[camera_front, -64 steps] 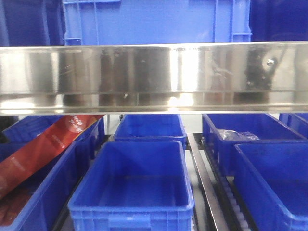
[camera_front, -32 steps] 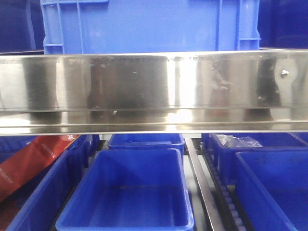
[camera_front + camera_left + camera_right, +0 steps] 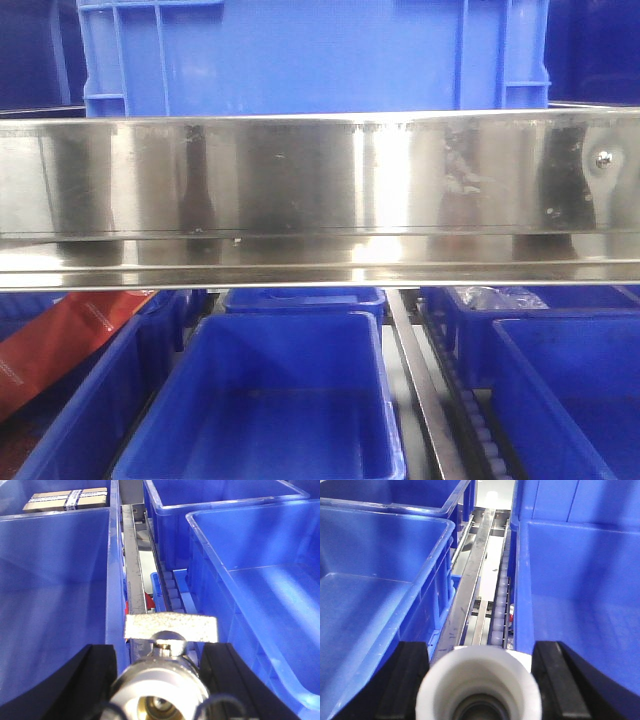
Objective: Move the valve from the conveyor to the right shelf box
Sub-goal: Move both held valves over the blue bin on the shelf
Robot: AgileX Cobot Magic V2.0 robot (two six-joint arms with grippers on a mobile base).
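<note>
Big brushed-steel shelf beam runs across the front view, with smooth blue plastic bins below it. Between two bins runs a thin metal rail with pale rollers. The left gripper hangs over that gap, black fingers clamped on the valve. It's shiny and rounded, with a brassy bore and a grainy flat lever poking forward. The right gripper is squeezed onto a white round-ended fitting with a dark bore; can't tell what it is.
</note>
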